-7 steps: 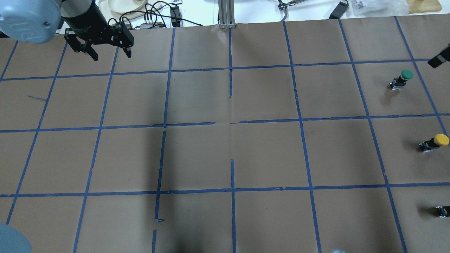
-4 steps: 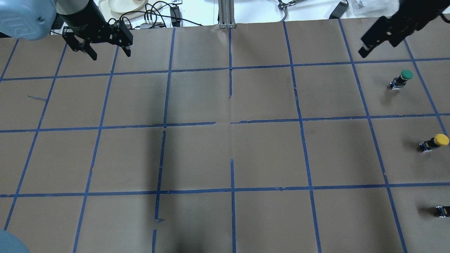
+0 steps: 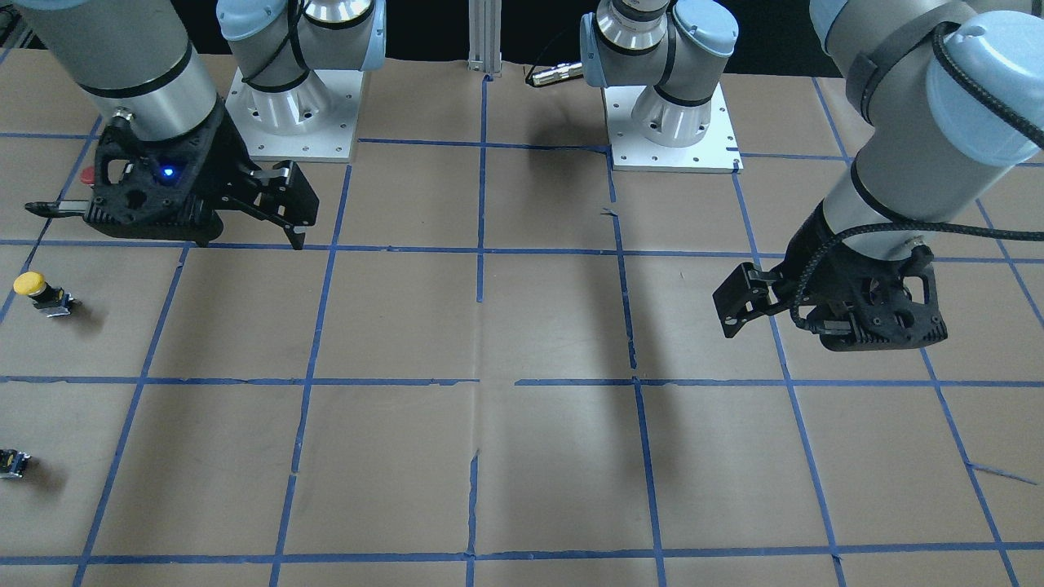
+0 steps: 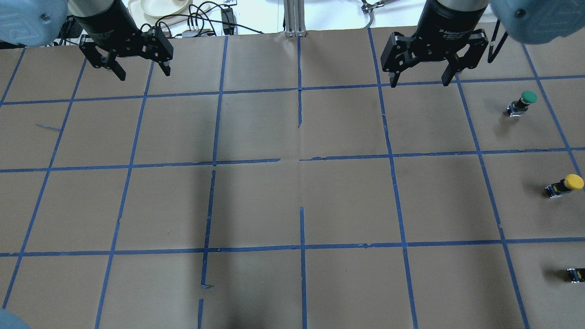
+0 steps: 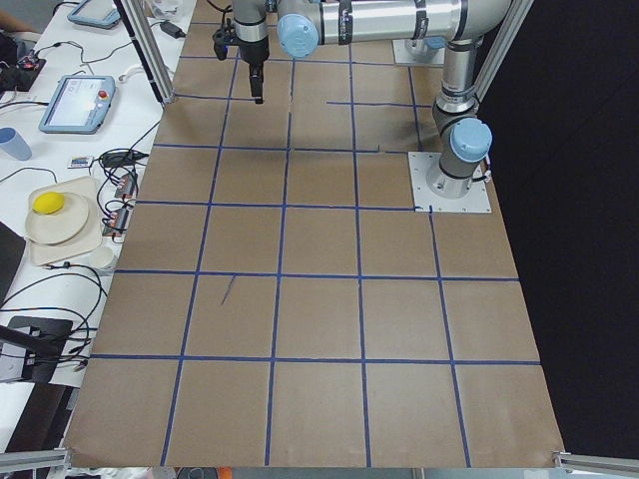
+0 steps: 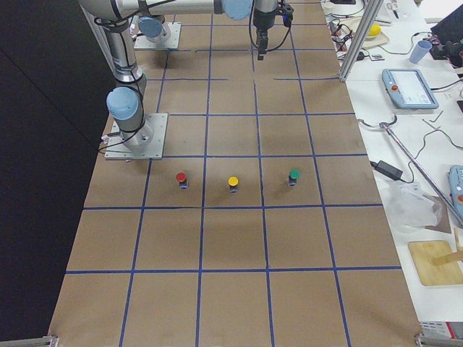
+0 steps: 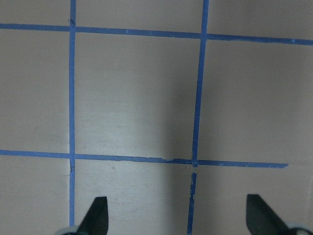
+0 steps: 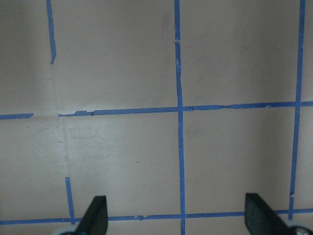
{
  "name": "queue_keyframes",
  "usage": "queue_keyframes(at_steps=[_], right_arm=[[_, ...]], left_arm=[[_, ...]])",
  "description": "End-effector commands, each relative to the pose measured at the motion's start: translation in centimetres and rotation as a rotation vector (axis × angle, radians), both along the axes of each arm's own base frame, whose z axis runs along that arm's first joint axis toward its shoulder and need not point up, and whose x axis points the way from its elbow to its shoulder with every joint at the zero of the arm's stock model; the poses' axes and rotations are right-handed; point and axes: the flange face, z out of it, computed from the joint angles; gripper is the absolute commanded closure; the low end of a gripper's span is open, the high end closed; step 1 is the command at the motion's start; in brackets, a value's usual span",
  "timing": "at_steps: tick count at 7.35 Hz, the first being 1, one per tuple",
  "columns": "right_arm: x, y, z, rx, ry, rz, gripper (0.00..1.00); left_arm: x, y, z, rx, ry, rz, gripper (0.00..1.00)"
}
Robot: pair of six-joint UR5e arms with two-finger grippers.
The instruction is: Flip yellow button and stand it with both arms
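Barely shifted, my left gripper (image 4: 144, 73) hangs far left, fingers spread wide and empty; my right gripper (image 4: 419, 82) has swung in from the right edge, fingers wide too. Farther right, the yellow button (image 4: 566, 184) sits well apart from both.

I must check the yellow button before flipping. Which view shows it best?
The overhead exterior view: the yellow button shows cap and dark base clearly. The front-facing view shows it similarly at its left edge; exterior right shows it tiny, between the red button and the green button. Exterior left and wrist views miss it.
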Motion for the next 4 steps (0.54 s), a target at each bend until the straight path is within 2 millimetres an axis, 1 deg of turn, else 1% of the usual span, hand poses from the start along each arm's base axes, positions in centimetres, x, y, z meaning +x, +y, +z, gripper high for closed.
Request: queue_keyframes(at_steps=[1, 2, 4], right_arm=[[1.1, 0.08, -0.28, 0.006, -0.012, -0.042, 0.0], [1.1, 0.03, -0.3, 0.007, -0.012, -0.037, 0.0], [1.09, -0.04, -0.3, 0.001, -0.011, -0.034, 0.0]], left_arm=[[0.03, 0.45, 0.68, -0.006, 0.001, -0.001, 0.0], [-0.39, 0.7, 1.22, -0.017, 0.003, -0.007, 0.0], [-0.4, 1.0, 1.06, -0.012, 0.002, -0.007, 0.0]])
